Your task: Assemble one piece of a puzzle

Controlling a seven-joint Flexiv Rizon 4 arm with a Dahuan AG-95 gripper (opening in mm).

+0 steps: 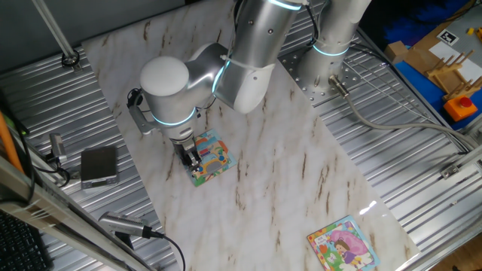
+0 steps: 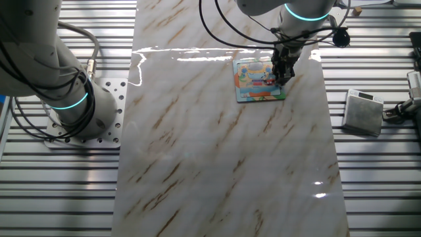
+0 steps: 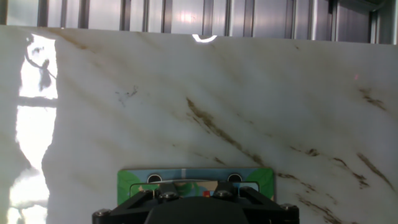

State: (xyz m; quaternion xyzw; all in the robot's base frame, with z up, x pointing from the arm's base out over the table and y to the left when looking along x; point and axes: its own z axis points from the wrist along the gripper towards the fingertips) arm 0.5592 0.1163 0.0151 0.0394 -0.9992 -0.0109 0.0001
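Fingers (image 1: pixel 193 156) of the gripper (image 1: pixel 194 159) point straight down onto the puzzle (image 1: pixel 212 159), near the board's edge away from the arm's base. They come down from right above because a piece has to drop flat into its hole, not slide in from the side.

The puzzle lies flat on the marble table (image 1: pixel 286 173), so the arm can push down without the board tipping. In the other fixed view the gripper (image 2: pixel 281 71) stands over the right part of the puzzle (image 2: pixel 255 79). In the hand view only a strip of the puzzle (image 3: pixel 196 177) shows, just past the gripper's black body, so the hand sits very low and close to it.

I cannot see the piece in any view. It may be under the fingertips or already in the board. I also cannot tell if the jaws are spread or pinching something, because the fingers look like one dark shape.

A second puzzle with a pink-dressed girl (image 1: pixel 343 244) lies well apart from the small puzzle, near the table's front right corner. A grey box (image 1: pixel 99 165) rests off the marble, beside the arm.
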